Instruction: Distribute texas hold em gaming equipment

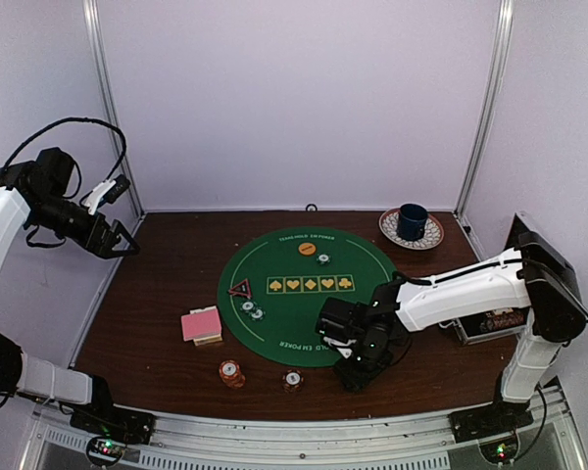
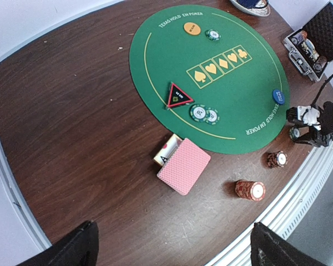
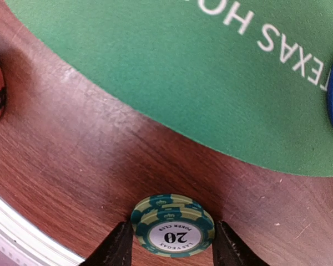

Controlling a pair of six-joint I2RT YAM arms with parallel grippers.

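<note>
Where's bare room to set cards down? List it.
Free: bare table left of the green mat, beyond the pink-backed cards; mat's far right. Crowded: near edge, with orange-red chips, dark chips and the right gripper around green chips.

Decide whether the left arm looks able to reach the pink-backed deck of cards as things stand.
Probably yes. The pink-backed deck lies uncovered on the bare table on that arm's side; the left gripper hangs open and empty above the left edge, with nothing standing between them.
</note>
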